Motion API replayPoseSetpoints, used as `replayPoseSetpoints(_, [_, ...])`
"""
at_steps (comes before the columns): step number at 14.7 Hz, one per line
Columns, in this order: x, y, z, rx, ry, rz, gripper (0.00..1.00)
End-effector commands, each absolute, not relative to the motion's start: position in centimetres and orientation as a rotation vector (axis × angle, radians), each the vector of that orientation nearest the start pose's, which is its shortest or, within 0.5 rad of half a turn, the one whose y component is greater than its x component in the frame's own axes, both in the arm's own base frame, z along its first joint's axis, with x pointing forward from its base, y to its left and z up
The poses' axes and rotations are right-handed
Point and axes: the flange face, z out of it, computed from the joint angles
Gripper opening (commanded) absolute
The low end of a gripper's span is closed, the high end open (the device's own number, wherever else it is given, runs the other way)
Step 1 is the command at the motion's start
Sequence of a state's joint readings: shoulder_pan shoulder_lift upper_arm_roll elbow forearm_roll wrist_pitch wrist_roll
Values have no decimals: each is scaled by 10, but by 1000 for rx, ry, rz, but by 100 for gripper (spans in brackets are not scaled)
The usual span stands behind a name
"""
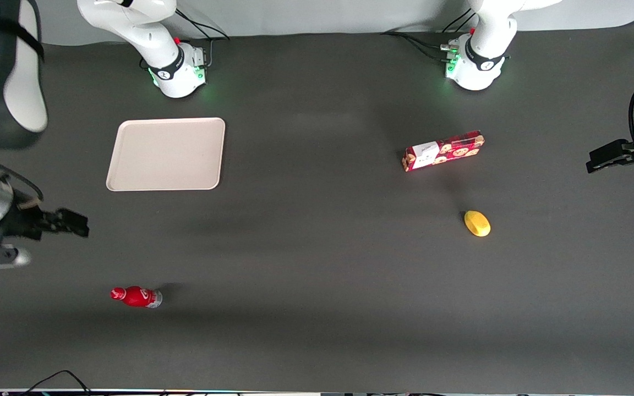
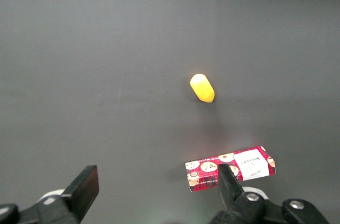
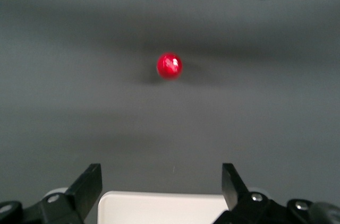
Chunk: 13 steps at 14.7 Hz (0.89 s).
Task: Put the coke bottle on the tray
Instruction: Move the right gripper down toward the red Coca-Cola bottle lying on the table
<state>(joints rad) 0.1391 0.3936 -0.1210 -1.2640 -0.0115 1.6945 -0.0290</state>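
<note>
Front view puts the upright coke bottle (image 1: 136, 297) toward five o'clock from the wide-open, empty end effector (image 1: 77, 223), away from the tray (image 1: 166, 154).

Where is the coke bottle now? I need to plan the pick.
The coke bottle stands on the table toward the working arm's end, nearer the front camera than the tray; the open gripper hangs above the table between them.
</note>
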Motion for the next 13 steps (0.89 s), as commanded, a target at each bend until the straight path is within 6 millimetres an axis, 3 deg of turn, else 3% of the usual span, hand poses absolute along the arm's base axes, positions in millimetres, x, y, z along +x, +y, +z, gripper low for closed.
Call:
replayPoseSetpoints(1, [729, 33, 494, -3188, -284, -177, 100])
replayPoseSetpoints(5, [758, 32, 429, -3138, -342, -250, 100])
replayPoseSetpoints(13, [772, 12, 348, -3100, -390, -184, 100])
